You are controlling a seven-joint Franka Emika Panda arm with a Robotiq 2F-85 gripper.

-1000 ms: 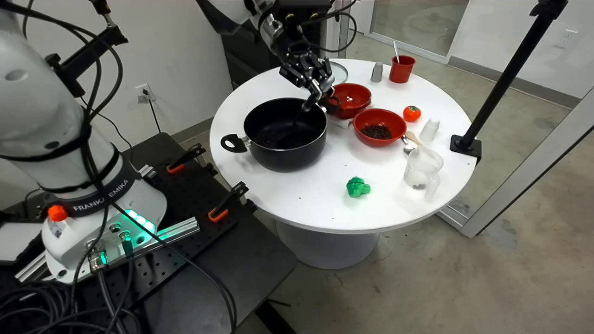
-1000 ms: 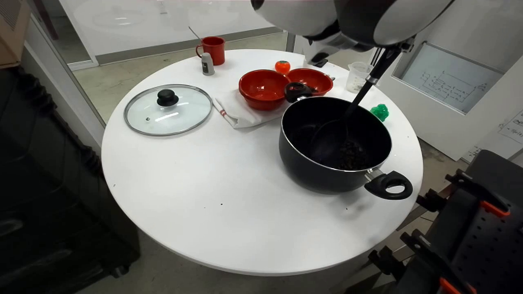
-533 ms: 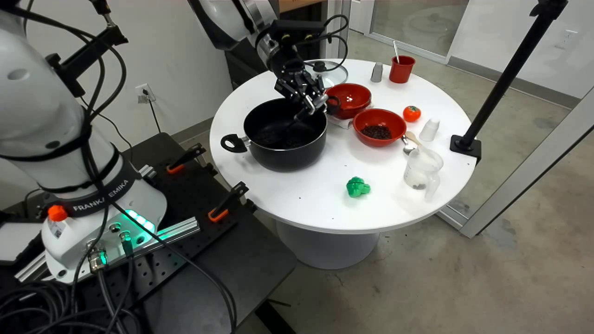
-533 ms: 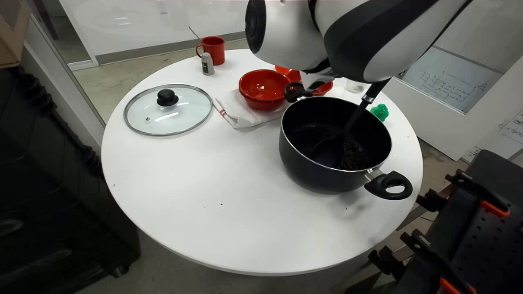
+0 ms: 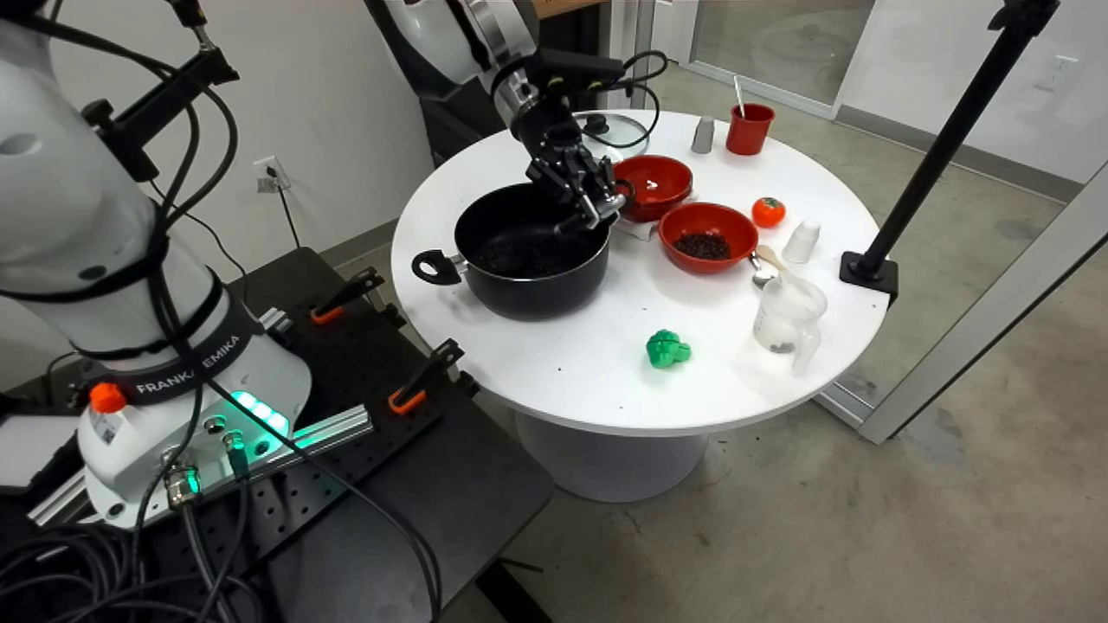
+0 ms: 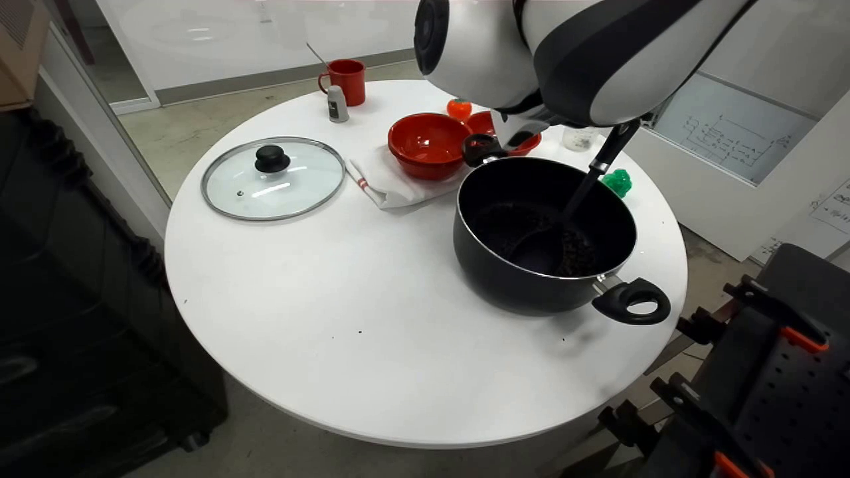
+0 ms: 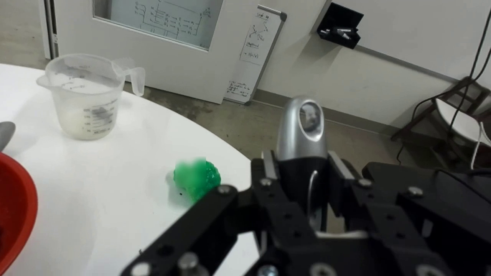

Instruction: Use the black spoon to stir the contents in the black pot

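Note:
The black pot [image 5: 537,298] stands on the white round table in both exterior views, with dark small contents [image 6: 576,255] at its bottom. My gripper [image 7: 305,165] is shut on the black spoon's handle in the wrist view, with a finger on each side. The handle's silver end [image 7: 301,130] sticks up past the fingertips. In an exterior view the spoon [image 6: 582,192] leans down into the pot [image 6: 524,292], its dark head low among the contents. The head's outline is hard to tell from the pot. The gripper [image 5: 590,208] is over the pot's rim, near one side handle.
Red bowls [image 5: 708,227] stand close beside the pot, one on a white cloth [image 6: 392,182]. The glass lid [image 6: 229,176] lies apart on the table. A green toy vegetable [image 5: 666,349], a measuring cup [image 5: 788,316], a tomato [image 5: 768,212] and a red mug [image 5: 750,130] are also there.
The gripper and spoon have moved lower, and the spoon's head is deeper in the pot. In the last half second the gripper shifted slightly away from the robot base. The pot stayed put.

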